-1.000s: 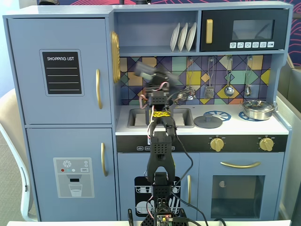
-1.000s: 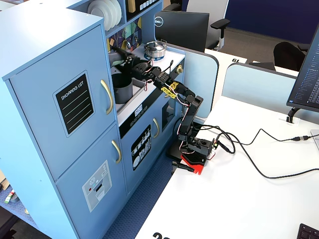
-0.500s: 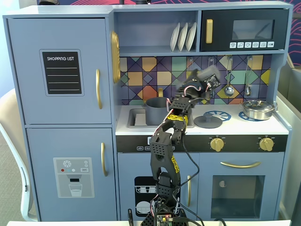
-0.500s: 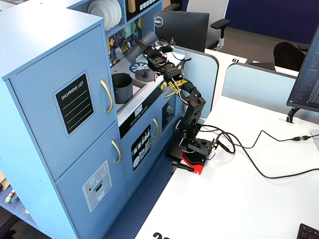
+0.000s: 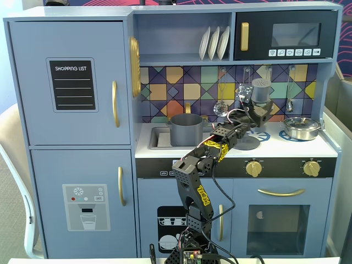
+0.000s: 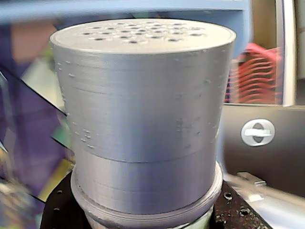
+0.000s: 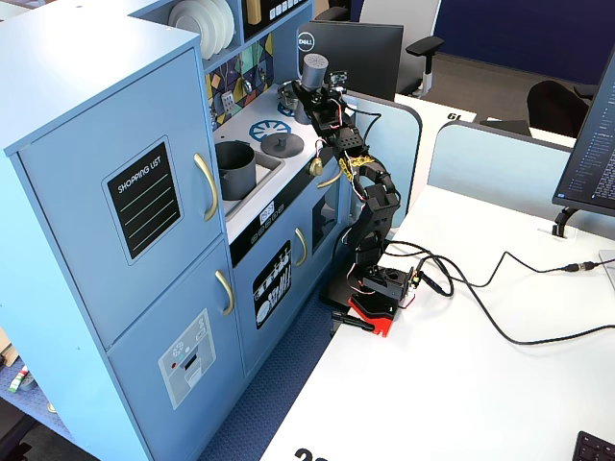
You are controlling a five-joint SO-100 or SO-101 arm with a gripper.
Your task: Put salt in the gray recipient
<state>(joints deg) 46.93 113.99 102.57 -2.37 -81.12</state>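
A toy kitchen with a robot arm reaching across its counter. The gripper (image 5: 259, 107) is closed around the salt shaker (image 5: 260, 91), holding it upright, cap on top, above the stove side of the counter. In the front fixed view the shaker hangs up and to the right of the gray pot (image 5: 187, 129), well apart from it, above the flat round lid (image 5: 243, 142) that lies on the counter to the pot's right. The pot itself sits at the sink. The wrist view is filled by the shaker's perforated cap (image 6: 143, 86); black parts of the gripper show below it. Nothing visible tells whether salt has gone into the pot. Judging from this, the shaker is picked up, but it is away from the pot; it was already tipped over the pot, and setting it down would remain.
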